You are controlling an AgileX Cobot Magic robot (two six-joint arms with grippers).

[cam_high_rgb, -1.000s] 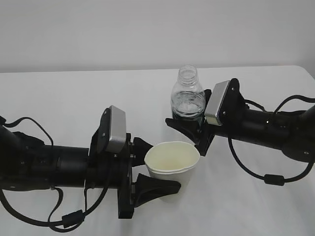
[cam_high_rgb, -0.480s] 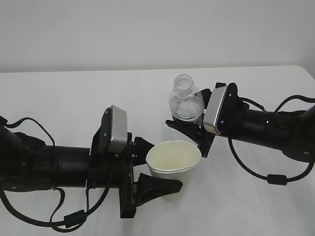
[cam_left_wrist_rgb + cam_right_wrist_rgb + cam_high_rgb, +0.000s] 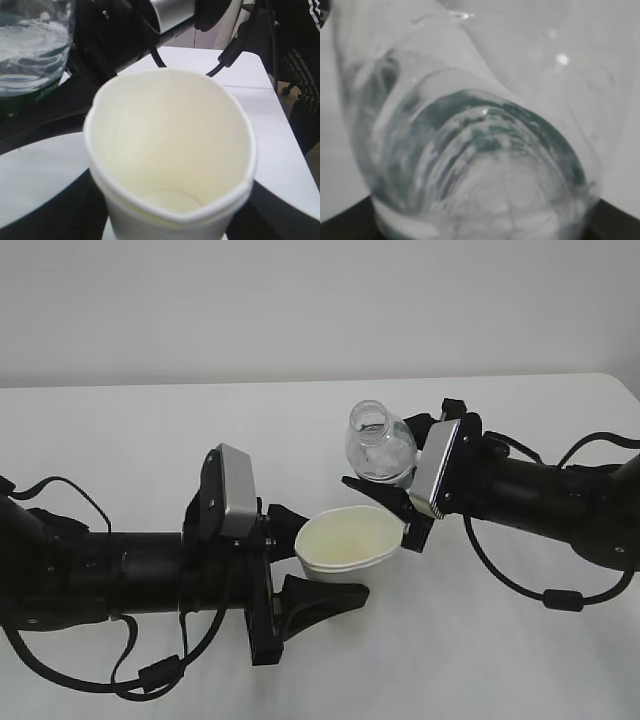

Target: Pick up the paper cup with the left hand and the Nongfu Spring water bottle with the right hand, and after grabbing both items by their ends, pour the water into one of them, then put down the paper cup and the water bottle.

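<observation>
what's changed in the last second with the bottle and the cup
The right claw has tipped the water bottle left, mouth leaning toward the paper cup. The left claw has tilted the cup slightly to the left. Both grips are unchanged; no water is visibly pouring yet.

No text, brand, number or sign can be read in any view. The Nongfu Spring water bottle (image 3: 381, 447) shows only a dark green band low on its body, mostly hidden by the black fingers around it, with no legible print. The paper cup (image 3: 349, 542) just below the bottle is plain white, unprinted on every side that shows.
</observation>
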